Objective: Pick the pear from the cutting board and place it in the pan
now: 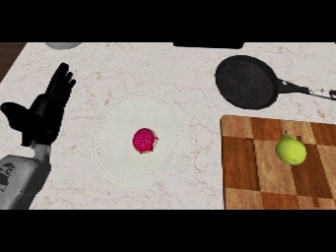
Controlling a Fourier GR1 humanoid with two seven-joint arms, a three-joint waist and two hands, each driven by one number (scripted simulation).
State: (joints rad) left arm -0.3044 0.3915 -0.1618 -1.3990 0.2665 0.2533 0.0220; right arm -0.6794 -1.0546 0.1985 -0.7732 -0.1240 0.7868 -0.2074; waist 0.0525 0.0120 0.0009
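Note:
A green pear (pixel 290 149) lies on the wooden cutting board (pixel 257 172) at the lower right, stem pointing away from me. The black pan (pixel 247 82) sits beyond the board at the upper right, its handle (pixel 312 91) pointing right. My left hand (pixel 43 112) stays open at the left of the counter, fingers straight and pointing up, far from the pear. My right hand shows nowhere in the head view.
A pale round placemat (pixel 119 147) lies in the middle of the counter with a pink doughnut (pixel 145 141) on it. A white object (pixel 63 45) and a dark object (pixel 207 45) sit at the far edge. Marble counter (pixel 163 69) lies between placemat and pan.

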